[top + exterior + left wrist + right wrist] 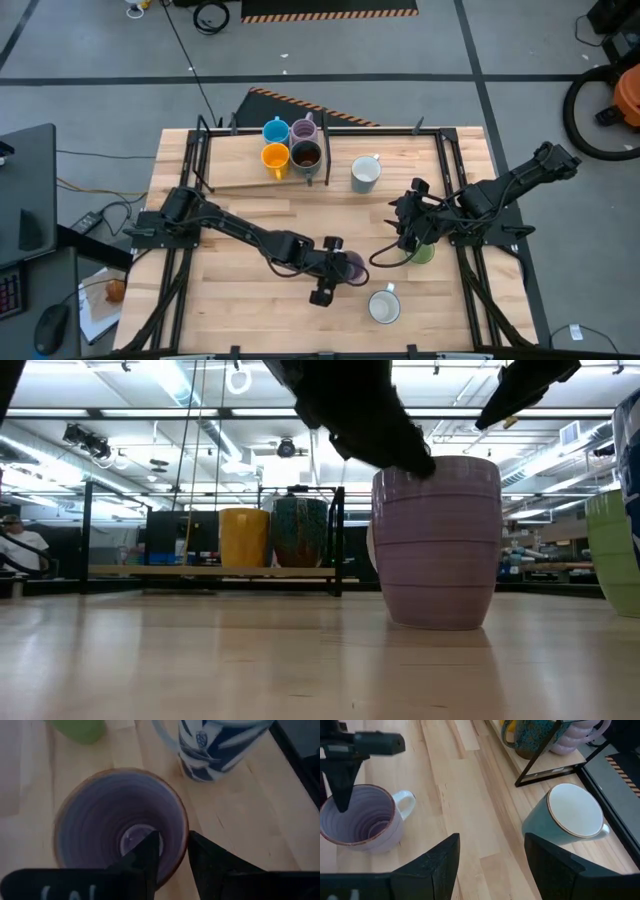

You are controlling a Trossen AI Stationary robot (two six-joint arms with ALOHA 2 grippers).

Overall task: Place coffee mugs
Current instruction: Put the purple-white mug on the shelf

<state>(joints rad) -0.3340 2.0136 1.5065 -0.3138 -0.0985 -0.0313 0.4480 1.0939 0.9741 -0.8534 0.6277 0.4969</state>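
Near the table's front middle, our left gripper (172,851) straddles the lilac mug's (352,267) rim — one finger inside, one outside, nearly pinched. We should clamp firmly and lift straight. Our right gripper (490,852) waits beside it, fingers apart.

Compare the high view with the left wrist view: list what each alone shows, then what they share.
Only the high view: four mugs grouped on the far board, and the right gripper, open, by the green mug. Only the left wrist view: one left finger inside the lilac mug's rim, one outside. Both: the lilac mug at the left gripper.
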